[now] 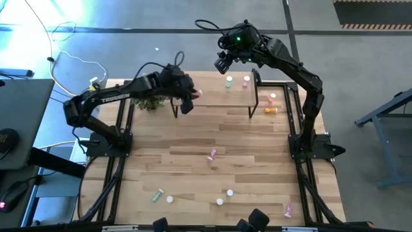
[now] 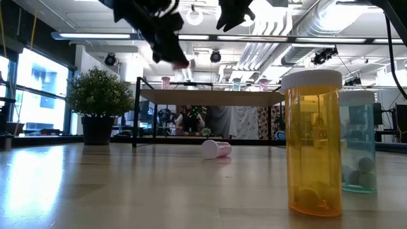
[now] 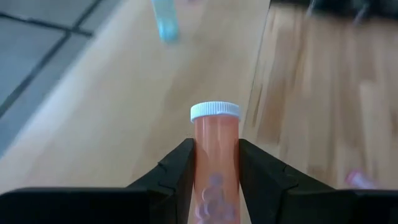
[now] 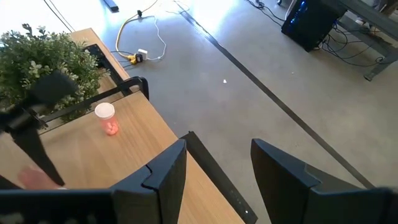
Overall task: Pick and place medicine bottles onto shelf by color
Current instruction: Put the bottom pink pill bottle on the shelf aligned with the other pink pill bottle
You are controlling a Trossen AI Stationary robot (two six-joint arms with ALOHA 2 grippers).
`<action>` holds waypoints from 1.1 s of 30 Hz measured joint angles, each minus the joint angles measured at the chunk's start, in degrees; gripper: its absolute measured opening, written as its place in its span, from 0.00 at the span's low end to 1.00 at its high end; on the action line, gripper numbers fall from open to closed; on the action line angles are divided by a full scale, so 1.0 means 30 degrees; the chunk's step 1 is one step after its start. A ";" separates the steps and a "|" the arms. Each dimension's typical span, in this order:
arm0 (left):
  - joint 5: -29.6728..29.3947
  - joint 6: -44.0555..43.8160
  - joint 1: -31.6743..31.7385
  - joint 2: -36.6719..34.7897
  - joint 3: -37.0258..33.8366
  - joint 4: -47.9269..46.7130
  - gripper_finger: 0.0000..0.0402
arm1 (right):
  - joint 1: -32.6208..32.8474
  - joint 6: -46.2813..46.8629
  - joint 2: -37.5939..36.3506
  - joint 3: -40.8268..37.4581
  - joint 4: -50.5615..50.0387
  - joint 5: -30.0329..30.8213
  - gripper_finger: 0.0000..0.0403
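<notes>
My left gripper (image 3: 214, 146) is shut on a pink medicine bottle (image 3: 216, 155) with a white cap (image 3: 214, 112), above the left end of the shelf (image 1: 215, 96). In the low view this gripper (image 2: 172, 49) hangs over the shelf top (image 2: 210, 97). A green bottle (image 1: 229, 82) and a pink one (image 1: 246, 80) stand on the shelf's far side. Another pink bottle (image 4: 107, 118) stands near its far left corner. My right gripper (image 4: 219, 146) is open with nothing between its fingers, high beyond the shelf's far edge (image 1: 223, 62). My left gripper pinches the bottle's body (image 3: 200, 165) between its two fingers, one on each side. The fingers slant downward and lie along the bottle, whose capped end sticks out past the fingertips. The bottle is lifted clear of the shelf.
A potted plant (image 1: 149, 102) stands left of the shelf. A pink bottle (image 1: 273, 98) and an orange one (image 1: 270, 110) are right of it. On the table lie a pink bottle (image 1: 212, 154), a green one (image 1: 158, 194) and others near the front edge (image 1: 229, 192).
</notes>
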 joint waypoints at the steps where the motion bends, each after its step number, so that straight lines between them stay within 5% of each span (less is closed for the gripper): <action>1: 0.0022 -0.0340 -0.0058 -0.0283 -0.0139 0.0429 0.26 | 0.0000 0.0000 0.0004 0.0000 0.0000 0.0000 0.43; 12: -0.1360 -0.3785 -0.1488 -0.3692 -0.4829 0.8004 0.26 | 0.0000 -0.0334 0.0007 0.0000 0.0022 0.0000 0.43; 20: -0.5129 -0.5264 -0.2890 -0.5099 -0.8561 1.5136 0.26 | 0.0000 -0.0350 0.0007 0.0000 0.0393 0.0000 0.43; 26: -0.7599 -0.5067 -0.3912 -0.5138 -0.9555 1.6852 0.26 | 0.0000 -0.0004 0.0007 0.0000 0.0507 -0.0025 0.43; 33: -1.0119 -0.3886 -0.4675 -0.5138 -0.9557 1.8199 0.26 | -0.0047 0.1446 0.0007 0.0000 0.0931 -0.4342 0.43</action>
